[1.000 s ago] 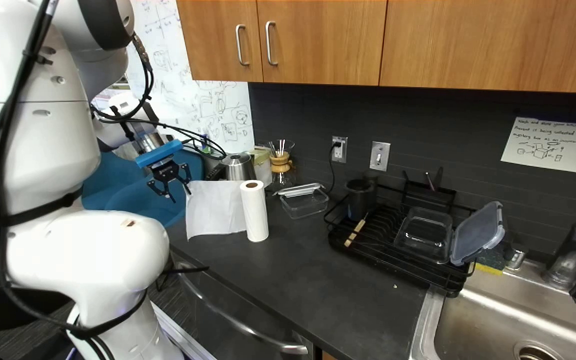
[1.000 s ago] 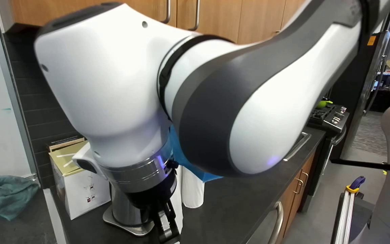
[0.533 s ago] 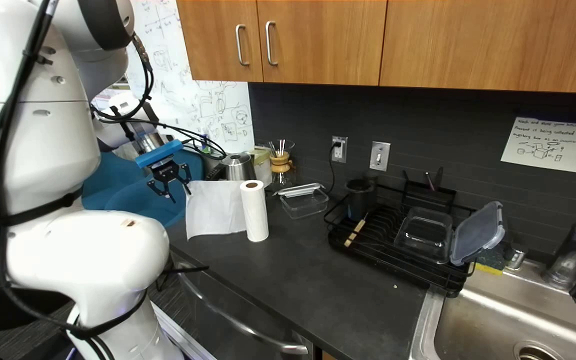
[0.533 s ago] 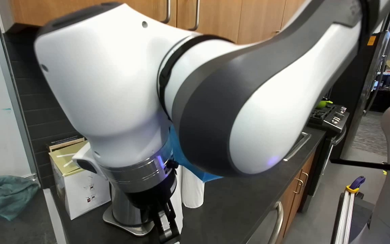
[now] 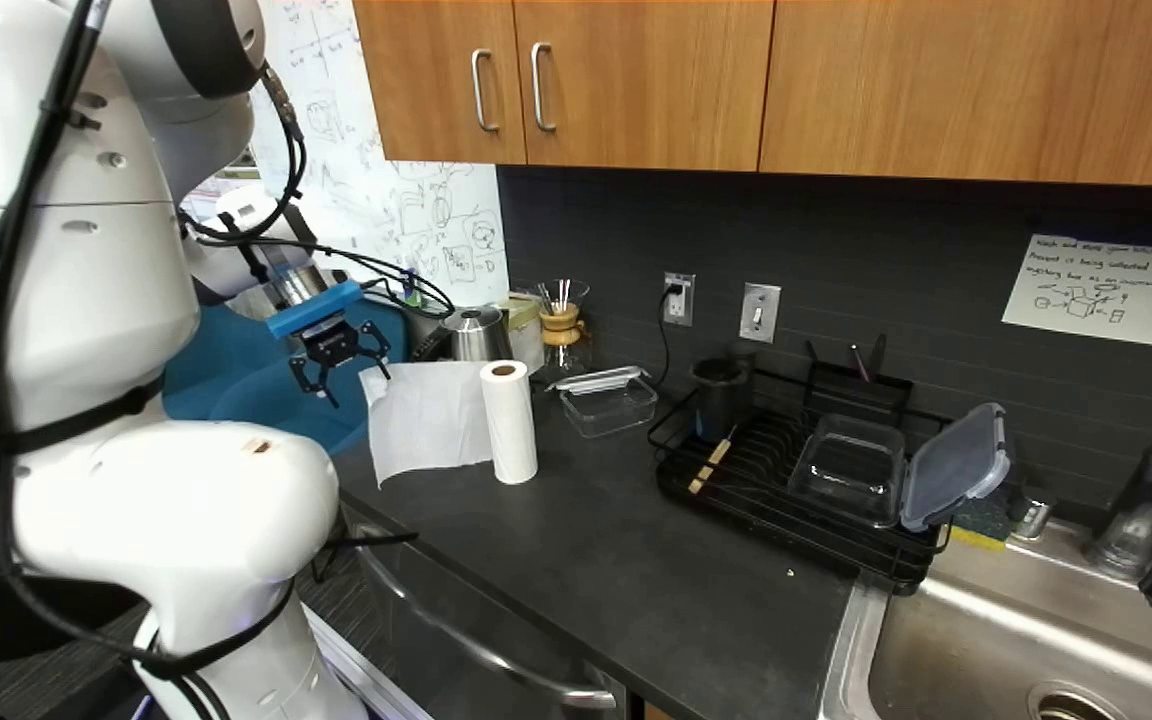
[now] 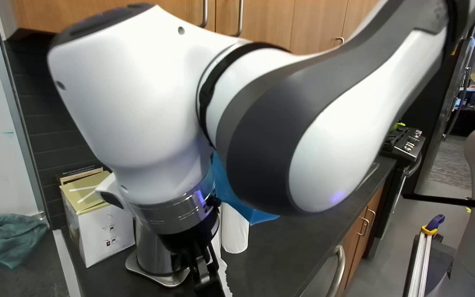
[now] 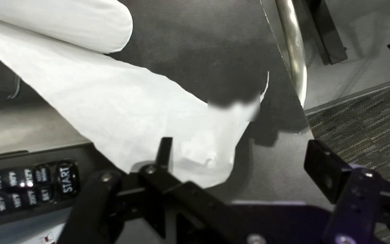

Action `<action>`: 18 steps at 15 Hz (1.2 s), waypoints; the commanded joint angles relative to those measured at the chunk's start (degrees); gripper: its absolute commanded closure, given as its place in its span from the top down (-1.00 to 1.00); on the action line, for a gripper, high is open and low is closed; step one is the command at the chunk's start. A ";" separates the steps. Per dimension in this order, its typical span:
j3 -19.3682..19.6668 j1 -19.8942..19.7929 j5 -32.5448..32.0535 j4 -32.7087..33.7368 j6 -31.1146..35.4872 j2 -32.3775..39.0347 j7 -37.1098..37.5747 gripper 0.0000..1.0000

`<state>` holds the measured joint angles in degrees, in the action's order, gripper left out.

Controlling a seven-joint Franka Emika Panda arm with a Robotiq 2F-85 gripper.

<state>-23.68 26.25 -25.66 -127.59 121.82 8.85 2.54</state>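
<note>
Here the gripper [image 5: 361,389] is hovering, jaws spread wide, close by the left end of a paper sheet [image 5: 428,418] that's trailing rightward to its upright roll [image 5: 510,425].

Bright indoor light washes the arm [image 5: 171,500] nearly to pure white in an exterior view, against a dim wall [image 5: 886,270]. Glare streaks the sink [image 5: 966,650]. In the wrist view, the paper [image 7: 127,101] is almost blown out, part of its edge smeared into a square-cut blur; shadow darkens the counter [image 7: 276,169] beside it, and the claw [image 7: 241,158] looks soft.
</note>
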 commanded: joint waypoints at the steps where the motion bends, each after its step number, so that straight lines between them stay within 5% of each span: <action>1: 0.54 -0.37 0.23 -4.33 0.91 -4.45 2.42 1.00; 11: 1.48 -3.70 1.76 -18.66 7.93 -18.67 7.31 1.00; 18: 1.40 -4.66 2.12 -22.96 9.30 -24.05 7.07 1.00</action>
<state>-22.29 22.11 -24.97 -147.88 129.51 -11.73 10.00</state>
